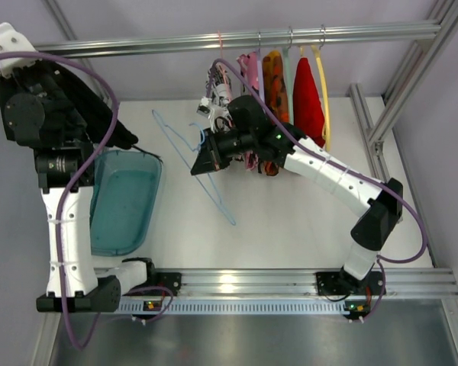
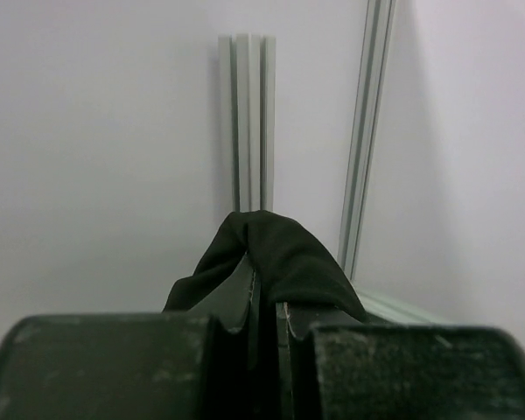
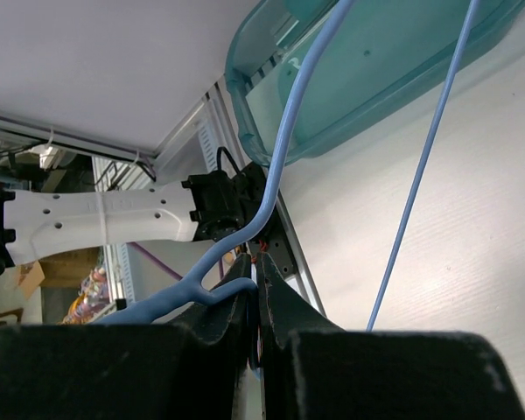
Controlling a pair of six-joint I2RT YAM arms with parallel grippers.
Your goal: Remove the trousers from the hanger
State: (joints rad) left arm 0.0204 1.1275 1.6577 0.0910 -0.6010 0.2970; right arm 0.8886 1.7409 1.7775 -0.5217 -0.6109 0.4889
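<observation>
White surface (image 1: 290, 229) inside an aluminium frame, a rail (image 1: 351, 32) across the far side with hanging clothes (image 1: 307, 99) bunched toward its middle. At the left of the surface, a teal bin (image 1: 126, 198). Right hand (image 3: 258, 293) pressed together on the light-blue hanger (image 3: 284, 140), apparently close to the twisted neck below the hook, holding it tilted out over the middle of the surface just in front of the hanging clothes. Bare wire along every visible stretch of that hanger, overhead and from the right wrist: no cloth draped on it. Left hand (image 2: 262, 302) clamped on a fold of the black trousers (image 2: 280, 249), raised high at the far left, facing the wall and well apart from the hanger. Hard to tell from overhead the amount of garment hanging below, with dark cloth merging into dark arm above the bin. Judged from this, the core of the job done: garment and hanger separated, one in each hand. Left, probably, only the putting down, with the trousers most likely going into the bin beneath and the hanger onto the surface or back on the rail, though with no destination given for either.
</observation>
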